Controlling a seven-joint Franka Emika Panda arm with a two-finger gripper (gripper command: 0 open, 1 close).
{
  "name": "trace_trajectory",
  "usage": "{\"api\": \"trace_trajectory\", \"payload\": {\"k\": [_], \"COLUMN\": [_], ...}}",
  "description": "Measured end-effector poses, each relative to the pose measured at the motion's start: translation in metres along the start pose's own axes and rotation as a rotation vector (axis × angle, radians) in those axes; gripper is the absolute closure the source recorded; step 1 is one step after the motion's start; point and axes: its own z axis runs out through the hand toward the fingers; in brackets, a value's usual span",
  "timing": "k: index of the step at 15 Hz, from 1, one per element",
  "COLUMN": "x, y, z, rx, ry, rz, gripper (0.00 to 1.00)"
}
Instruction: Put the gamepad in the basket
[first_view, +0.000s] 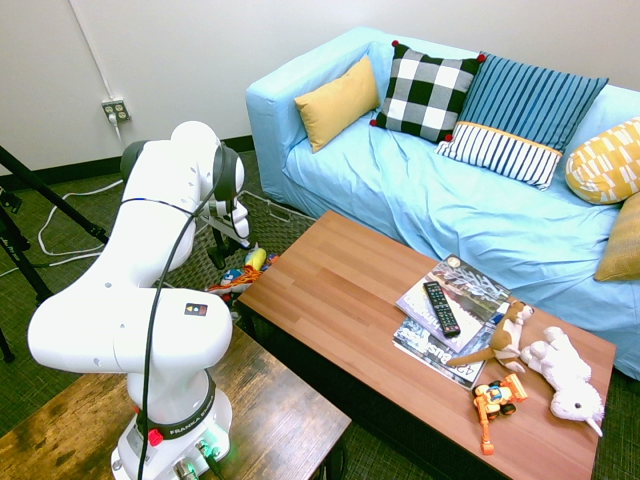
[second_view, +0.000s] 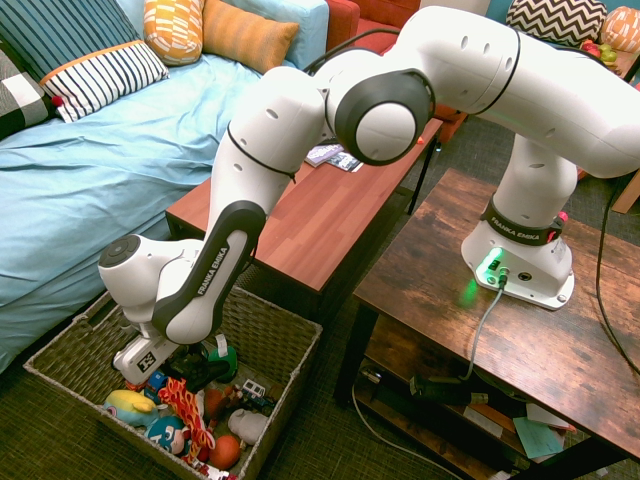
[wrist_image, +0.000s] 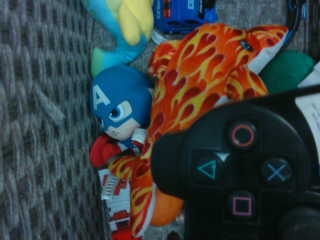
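In the second exterior view the basket (second_view: 285, 345) sits at the lower left of the frame, on the floor between the blue sofa (second_view: 110, 150) and the end of the coffee table (second_view: 320, 215). Its right rim runs just beside the table's dark leg, leaving little room on that side; the left wall of the basket stands clear. The arm bends down over the table's edge and the gripper (second_view: 185, 365) points straight down inside the basket, above a heap of toys (second_view: 175, 415). The claw is closed on the gamepad (second_view: 200, 368), a dark shape just under the fingers, though the arm hides most of the grip here. The wrist view shows the gamepad (wrist_image: 240, 170) close below the camera, over a flame-patterned plush (wrist_image: 200, 75) and a blue-masked doll (wrist_image: 117, 107), with woven wicker filling that frame's left.
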Motion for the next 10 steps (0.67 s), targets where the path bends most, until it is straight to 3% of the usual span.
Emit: {"api": "trace_trajectory", "payload": {"k": [10], "x": [0.011], "y": [-0.011], "z": [-0.005], "rx": [0.025], "ry": [0.009], "rz": [0.01], "gripper": [0.0]}}
